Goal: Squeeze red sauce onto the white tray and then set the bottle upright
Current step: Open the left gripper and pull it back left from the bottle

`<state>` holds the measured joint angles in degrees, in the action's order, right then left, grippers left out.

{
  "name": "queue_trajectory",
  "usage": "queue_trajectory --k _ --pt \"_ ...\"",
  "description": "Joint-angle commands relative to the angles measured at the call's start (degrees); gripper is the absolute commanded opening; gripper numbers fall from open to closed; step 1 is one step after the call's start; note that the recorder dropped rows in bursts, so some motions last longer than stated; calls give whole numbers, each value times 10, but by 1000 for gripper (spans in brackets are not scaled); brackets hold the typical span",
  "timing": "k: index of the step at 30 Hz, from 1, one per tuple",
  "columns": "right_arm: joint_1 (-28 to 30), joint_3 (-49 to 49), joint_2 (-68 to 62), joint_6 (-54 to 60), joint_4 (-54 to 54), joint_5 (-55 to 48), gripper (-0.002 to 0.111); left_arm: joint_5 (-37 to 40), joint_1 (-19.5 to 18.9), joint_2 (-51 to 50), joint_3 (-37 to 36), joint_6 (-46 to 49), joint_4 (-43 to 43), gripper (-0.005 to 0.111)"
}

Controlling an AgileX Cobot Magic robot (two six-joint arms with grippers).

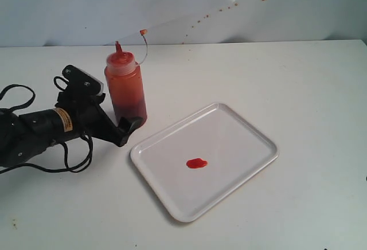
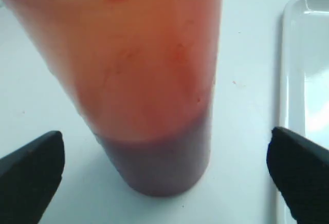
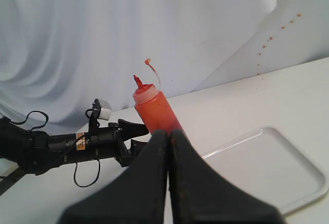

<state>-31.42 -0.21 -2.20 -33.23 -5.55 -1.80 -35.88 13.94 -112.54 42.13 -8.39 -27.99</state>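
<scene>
Nearest the lens: tray (image 1: 241, 129), flat on table (image 1: 298, 78), one corner toward the camera, with a small oval blob of sauce (image 1: 196, 163) near its middle. Just beside the tray's left corner, not touching it: bottle (image 1: 126, 89), upright on the table, red nozzle pointing up, tip cap (image 1: 143, 31) held above it on a curved tether, darker sauce settled in the lower part. Left gripper (image 1: 117, 113) low at the bottle's base, jaws spread wide to either side, fingers (image 2: 36, 162) clear of the plastic in the left wrist view, gripping nothing. Left arm stretched low over the table's left side, with black cable (image 1: 74, 161) looped beside it. Right gripper (image 3: 168, 136) well apart from the bottle, fingers pressed together, empty. Behind, pale backdrop flecked with small red specks (image 1: 229, 6).
</scene>
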Motion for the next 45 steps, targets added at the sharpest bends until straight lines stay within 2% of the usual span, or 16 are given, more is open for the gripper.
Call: queue_trajectory --k 1,10,32,45 --pt "0 2 3 -2 2 -2 0 -19 0 39 -30 -7 -1 105" --pt "0 2 3 -2 2 -2 0 -29 0 98 -66 -10 6 105" --pt "0 2 3 -2 2 -2 0 -47 0 355 -160 -36 40 105" --pt "0 2 3 -2 2 -2 0 -46 0 451 -181 -81 52 104"
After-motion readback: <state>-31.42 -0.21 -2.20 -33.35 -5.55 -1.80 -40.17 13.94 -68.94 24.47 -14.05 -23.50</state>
